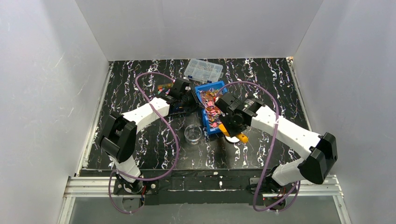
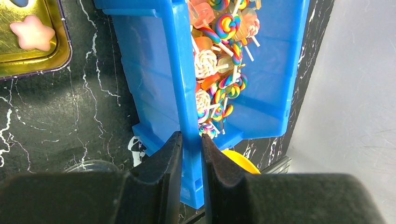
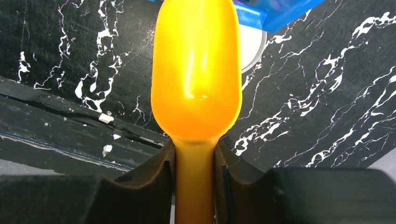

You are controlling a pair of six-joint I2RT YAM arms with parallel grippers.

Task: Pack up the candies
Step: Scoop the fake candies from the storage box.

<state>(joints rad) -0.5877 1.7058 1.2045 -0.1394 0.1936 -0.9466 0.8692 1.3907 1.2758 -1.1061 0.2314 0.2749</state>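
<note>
A blue bin (image 1: 208, 85) in the middle of the table holds a heap of candies (image 1: 212, 109). In the left wrist view they are swirled lollipops and orange pieces (image 2: 219, 70). My left gripper (image 2: 191, 149) is shut on the bin's left wall (image 2: 184, 84); it reaches the bin from the left in the top view (image 1: 196, 100). My right gripper (image 3: 195, 158) is shut on the handle of an orange scoop (image 3: 196, 70). The scoop's bowl is empty and hovers just off the bin's near end (image 1: 238, 136). The scoop also shows in the left wrist view (image 2: 238, 161).
A small clear cup (image 1: 193, 134) stands on the table just left of the bin's near end. A white round lid (image 3: 252, 46) lies under the scoop. A clear compartment box (image 1: 203, 70) sits behind the bin. A gold tray (image 2: 28, 60) with a pink star sweet (image 2: 31, 33) lies left of the bin.
</note>
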